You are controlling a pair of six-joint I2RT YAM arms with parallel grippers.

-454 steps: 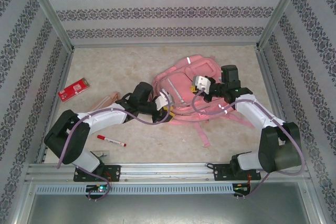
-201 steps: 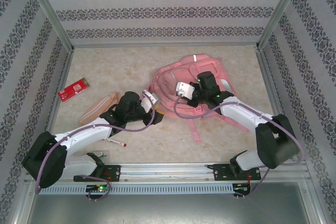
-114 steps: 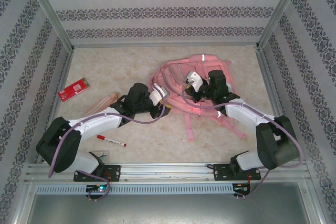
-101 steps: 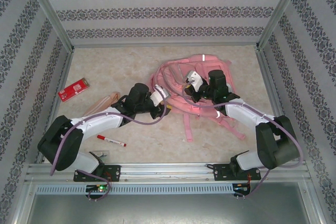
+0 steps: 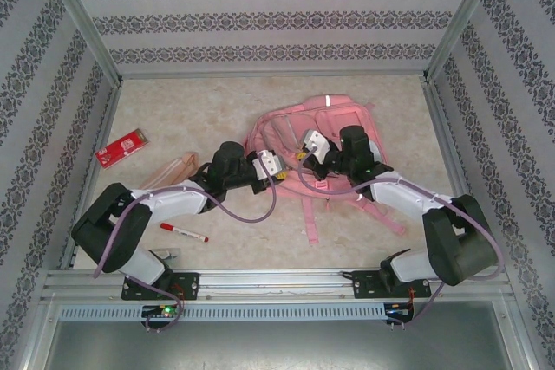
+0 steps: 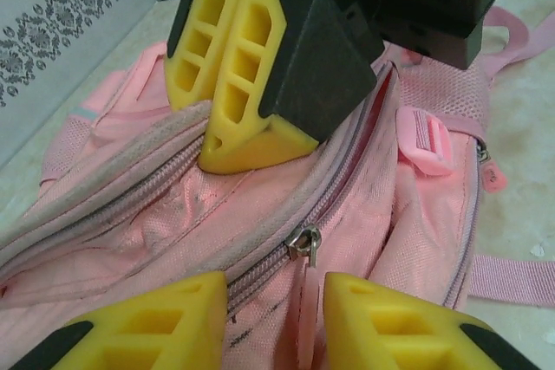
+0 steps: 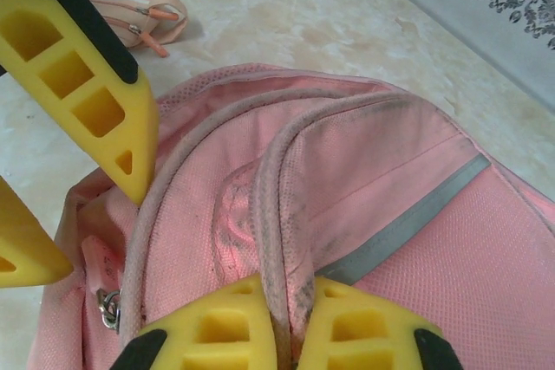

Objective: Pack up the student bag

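The student bag (image 5: 340,124), a pink backpack, lies crumpled at mid-table with its straps trailing toward me. My right gripper (image 7: 290,328) is shut on a grey-piped seam fold of the bag (image 7: 390,171), next to a pale reflective strip (image 7: 416,218). In the left wrist view its fingers (image 6: 243,67) pinch that piped edge from above. My left gripper (image 6: 273,318) stands narrowly open over the bag's front, its pads either side of the pink tab that hangs from a metal zipper pull (image 6: 305,244), not touching it. In the top view the left gripper (image 5: 282,171) and the right gripper (image 5: 303,150) sit close together.
A peach pencil case (image 5: 169,171) lies left of the bag, also seen as the pencil case (image 7: 130,6) in the right wrist view. A red card (image 5: 122,146) lies at the far left and a red marker (image 5: 183,232) near the left arm. Metal frame posts border the table.
The bag has shifted a little under the right gripper's hold. My left gripper has moved slightly forward over the bag's front and its jaws have narrowed around the zipper tab.
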